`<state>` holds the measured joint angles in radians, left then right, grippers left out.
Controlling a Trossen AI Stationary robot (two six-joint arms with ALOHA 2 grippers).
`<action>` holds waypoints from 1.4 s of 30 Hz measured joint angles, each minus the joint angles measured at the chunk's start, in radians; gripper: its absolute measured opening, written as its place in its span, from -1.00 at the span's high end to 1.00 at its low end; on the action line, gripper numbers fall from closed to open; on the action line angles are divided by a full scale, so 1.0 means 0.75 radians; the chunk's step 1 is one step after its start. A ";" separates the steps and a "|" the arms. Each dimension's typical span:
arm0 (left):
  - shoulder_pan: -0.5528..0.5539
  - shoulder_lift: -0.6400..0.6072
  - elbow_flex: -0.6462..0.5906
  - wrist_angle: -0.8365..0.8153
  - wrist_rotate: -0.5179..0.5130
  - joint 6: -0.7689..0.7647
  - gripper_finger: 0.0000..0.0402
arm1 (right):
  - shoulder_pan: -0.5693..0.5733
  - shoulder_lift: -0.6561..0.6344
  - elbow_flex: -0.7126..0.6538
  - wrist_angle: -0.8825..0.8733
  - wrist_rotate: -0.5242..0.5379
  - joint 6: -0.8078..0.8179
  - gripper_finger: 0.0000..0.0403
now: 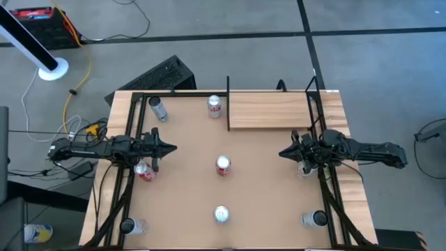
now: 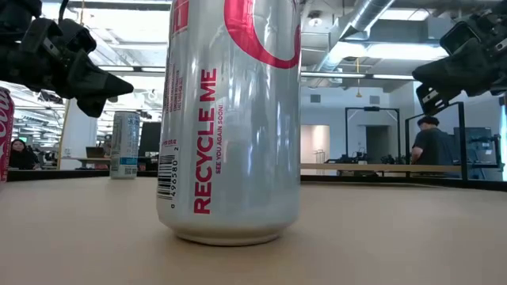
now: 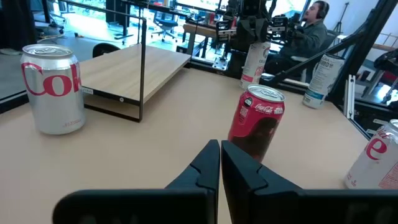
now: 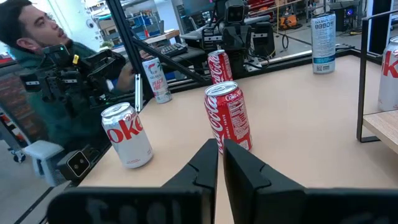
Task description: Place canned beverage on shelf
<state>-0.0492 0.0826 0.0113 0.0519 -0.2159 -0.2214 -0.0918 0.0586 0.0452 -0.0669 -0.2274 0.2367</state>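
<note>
Near can (image 1: 221, 213): upright, near centre of table (image 1: 188, 209).
Red can (image 1: 223, 165): mid-table, between both arms.
Left gripper (image 1: 170, 148): clenched, empty, left of red can.
Right gripper (image 1: 282, 153): clenched, empty, right.
Shelf (image 1: 268, 110): far right, bare.

A big open lab or office: pipes (image 2: 372, 16) on the ceiling, desks with chairs (image 3: 163, 25), a person (image 2: 432, 146) working.

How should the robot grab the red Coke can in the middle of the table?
Grip the red Coke can around its round side wall, about mid-height, coming in level from the side. It stands upright with bare table around it, so fingers fit on both sides. Either shut gripper, left or right, must open first.
</note>
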 joint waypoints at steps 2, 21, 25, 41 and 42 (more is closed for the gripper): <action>0.000 0.000 0.000 0.000 0.000 0.000 1.00 | 0.000 0.000 0.000 0.000 0.000 0.000 0.74; 0.000 0.000 0.000 0.000 0.000 0.000 1.00 | 0.000 0.000 0.000 0.000 0.000 0.000 0.74; 0.000 0.000 0.000 0.000 0.000 0.000 1.00 | 0.000 0.000 0.000 0.000 0.000 0.000 0.74; 0.000 0.000 0.000 0.013 -0.059 -0.048 1.00 | 0.000 0.001 0.000 0.000 0.000 0.000 0.74; 0.000 0.000 0.000 0.016 -0.059 -0.078 1.00 | 0.000 0.000 0.000 0.000 0.000 0.000 0.74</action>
<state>-0.0490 0.0825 0.0113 0.0642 -0.2605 -0.2797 -0.0917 0.0589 0.0452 -0.0666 -0.2272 0.2367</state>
